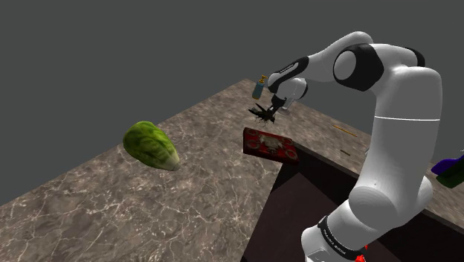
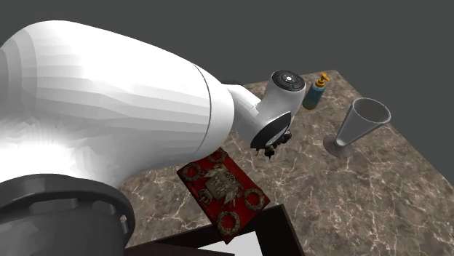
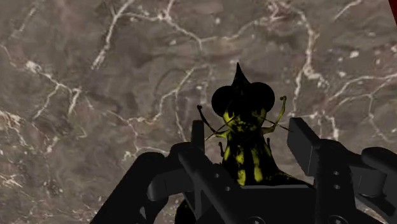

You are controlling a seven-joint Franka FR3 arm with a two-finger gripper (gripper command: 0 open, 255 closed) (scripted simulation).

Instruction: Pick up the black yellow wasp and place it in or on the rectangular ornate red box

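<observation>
Brown marble counter [image 1: 111,201] in the shoulder view: gripper [image 1: 272,109] hangs open around the one wasp [image 1: 260,114], resting just beside the single red box [image 1: 271,144]; one lettuce [image 1: 152,146] sits left. Second exterior view adds one pump bottle [image 2: 316,92] and one grey cup [image 2: 360,124]. Wrist view: both fingers [image 3: 304,149] stand apart around the wasp, so pickup isn't done yet.

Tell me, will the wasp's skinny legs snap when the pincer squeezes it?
Possibly: the wasp has thin legs and feelers sticking out beyond the pincer, so they look fragile. It is probably light, and it rests on the veined table between the open fingers. Its rounded body might slip or twist a little.
</observation>
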